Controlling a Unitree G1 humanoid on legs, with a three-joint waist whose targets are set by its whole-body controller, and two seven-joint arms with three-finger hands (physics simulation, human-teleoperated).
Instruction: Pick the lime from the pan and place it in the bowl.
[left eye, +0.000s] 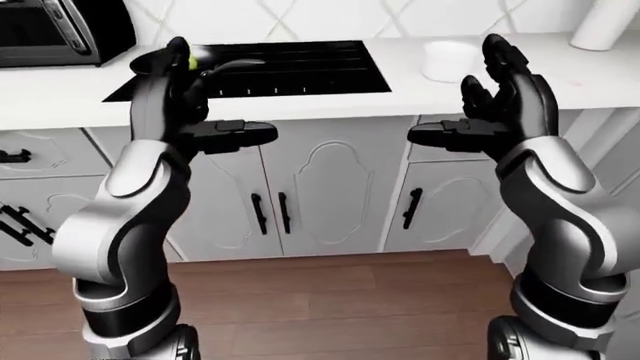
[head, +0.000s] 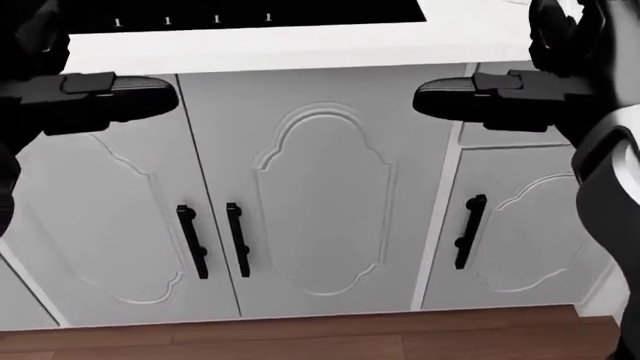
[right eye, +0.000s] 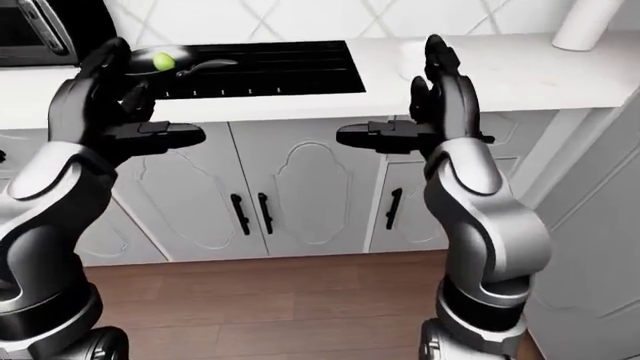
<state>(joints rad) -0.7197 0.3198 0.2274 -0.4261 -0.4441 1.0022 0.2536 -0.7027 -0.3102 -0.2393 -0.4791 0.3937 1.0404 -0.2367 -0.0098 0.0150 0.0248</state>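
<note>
Lime (right eye: 160, 60) sits in the pan (right eye: 135, 64) just beyond my raised, empty, spread left hand (right eye: 100, 101), while my right hand (right eye: 440, 97), also spread, waits before the bowl (left eye: 448, 60).

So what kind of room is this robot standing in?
A kitchen, most likely, and a simulated one. A black stovetop is set into a white counter, with a pan holding a lime on it. White cabinet doors run below, and a toaster oven sits at the left-eye view's top left.
</note>
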